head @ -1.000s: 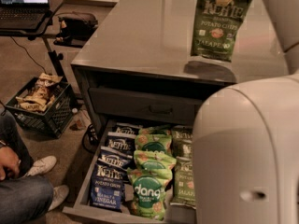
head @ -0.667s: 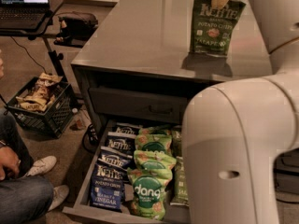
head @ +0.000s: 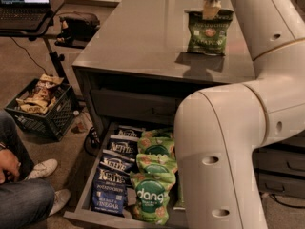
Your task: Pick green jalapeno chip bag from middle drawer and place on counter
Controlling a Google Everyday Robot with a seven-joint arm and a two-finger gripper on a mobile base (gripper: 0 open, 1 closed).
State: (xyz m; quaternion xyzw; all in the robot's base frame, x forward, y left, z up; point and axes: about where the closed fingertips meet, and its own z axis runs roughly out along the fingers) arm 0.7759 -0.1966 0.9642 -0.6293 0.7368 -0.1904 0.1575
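The green jalapeno chip bag [head: 207, 35] hangs upright over the right part of the grey counter [head: 143, 32], its bottom edge at or just above the surface, with its shadow right beneath it. My gripper [head: 211, 8] comes down from the top of the view and is shut on the bag's crumpled top edge. The middle drawer [head: 82, 200] stands pulled out below the counter. It holds dark blue Kettle bags [head: 110, 175] on the left and brighter green dang bags [head: 151, 194] in the middle. My arm [head: 224, 147] hides its right side.
A black crate [head: 40, 106] with snack bags stands on the floor at the left. A seated person's leg and white shoes [head: 40, 168] are at the lower left. A laptop [head: 24, 4] on a stand is at the top left. Closed drawers [head: 281, 163] are at the right.
The bag has come down and a little to the left, closer to the counter, and its top is more crumpled. My arm has swung further across the right of the view.
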